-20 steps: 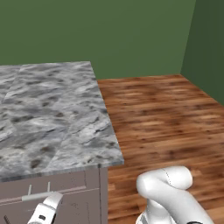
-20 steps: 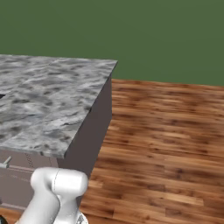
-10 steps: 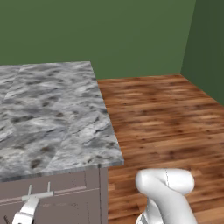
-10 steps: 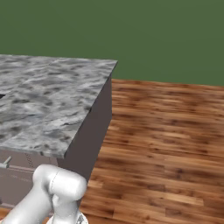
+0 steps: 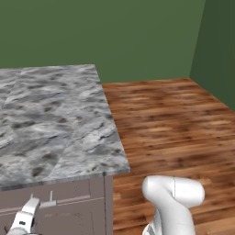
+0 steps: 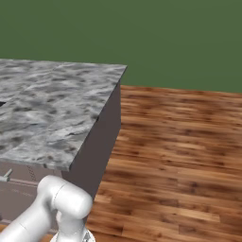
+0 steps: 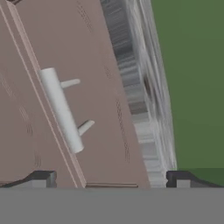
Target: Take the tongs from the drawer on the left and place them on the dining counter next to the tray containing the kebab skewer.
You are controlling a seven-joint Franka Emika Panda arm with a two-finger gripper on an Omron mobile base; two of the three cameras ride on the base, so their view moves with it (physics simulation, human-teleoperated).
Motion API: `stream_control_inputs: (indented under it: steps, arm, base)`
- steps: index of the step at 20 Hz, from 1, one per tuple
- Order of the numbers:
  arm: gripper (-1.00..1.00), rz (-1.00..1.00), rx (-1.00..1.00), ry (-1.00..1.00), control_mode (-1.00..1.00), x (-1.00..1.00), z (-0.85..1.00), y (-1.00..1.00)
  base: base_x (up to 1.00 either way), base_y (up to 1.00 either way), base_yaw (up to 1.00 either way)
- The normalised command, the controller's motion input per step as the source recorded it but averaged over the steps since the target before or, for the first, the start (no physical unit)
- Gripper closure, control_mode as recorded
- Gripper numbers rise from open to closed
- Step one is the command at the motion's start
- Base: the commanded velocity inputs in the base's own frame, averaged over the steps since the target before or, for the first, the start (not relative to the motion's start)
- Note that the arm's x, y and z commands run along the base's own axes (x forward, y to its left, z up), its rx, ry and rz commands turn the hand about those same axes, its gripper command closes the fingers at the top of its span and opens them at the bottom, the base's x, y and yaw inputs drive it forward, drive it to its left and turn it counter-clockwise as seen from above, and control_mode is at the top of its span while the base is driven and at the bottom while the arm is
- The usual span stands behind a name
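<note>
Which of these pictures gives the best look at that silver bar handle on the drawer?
The hand view: the handle runs whole across the mauve drawer front, with both posts visible. In the left base view the handle is a thin, partly cut-off strip under the counter edge. The right base view catches just its end.

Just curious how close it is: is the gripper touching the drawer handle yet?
Apart. In the hand view the handle lies ahead of the open gripper, with bare drawer front between it and the fingertips.
</note>
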Motion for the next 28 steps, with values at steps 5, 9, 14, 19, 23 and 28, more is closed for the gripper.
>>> stream_control_inputs:
  steps: [5, 9, 14, 19, 23, 28]
  arm:
    - [-1.0, 0.09, 0.0, 0.0, -1.0, 0.47, -0.36, -0.01]
    - [-1.0, 0.14, -0.14, 0.0, -1.0, 0.04, -0.73, -0.16]
    - [-1.0, 0.04, -0.04, 0.0, -1.0, 0.01, -0.15, -0.02]
    - [-1.0, 0.04, 0.0, 0.0, -1.0, 0.21, -0.11, 0.0]
    - [-1.0, 0.02, -0.02, -0.01, -1.0, 0.24, -0.16, 0.0]
    - [-1.0, 0.04, -0.04, -0.07, -1.0, 0.27, -0.25, 0.0]
  base:
    - [0.0, 0.0, 0.0]
    - [0.0, 0.0, 0.0]
    - [0.0, 0.0, 0.0]
    - [0.0, 0.0, 0.0]
    - [0.0, 0.0, 0.0]
    - [0.0, 0.0, 0.0]
